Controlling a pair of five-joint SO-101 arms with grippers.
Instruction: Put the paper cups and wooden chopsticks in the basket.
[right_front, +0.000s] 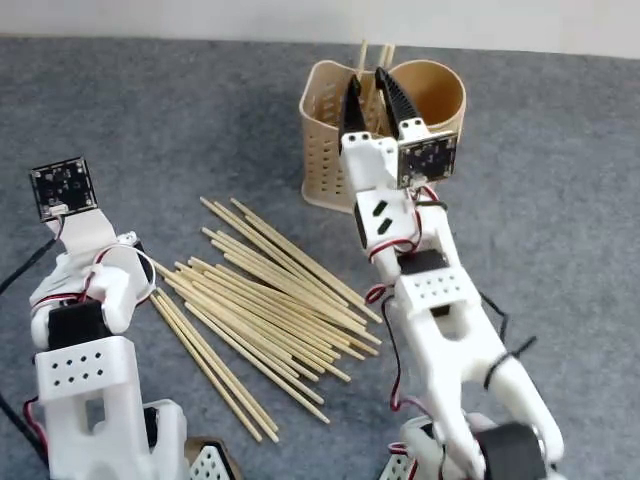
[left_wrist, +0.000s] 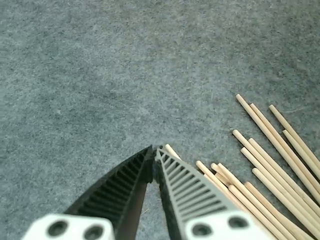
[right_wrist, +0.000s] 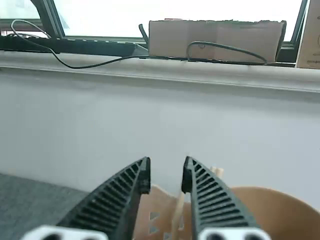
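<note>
Chopsticks (right_front: 270, 300) lie in a diagonal fan, near ends just beside the left gripper (left_wrist: 152, 152) (jaws shut, empty), the closer one; right gripper (right_wrist: 166, 175) hangs parted, empty, over the basket (right_front: 322, 160).

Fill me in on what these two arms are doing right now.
The right gripper hangs open over the basket, with nothing between its jaws. The basket already holds a paper cup and a couple of upright chopsticks. The left gripper is shut, low over the grey table, beside the ends of the loose chopstick pile, which is not yet in the basket.
</note>
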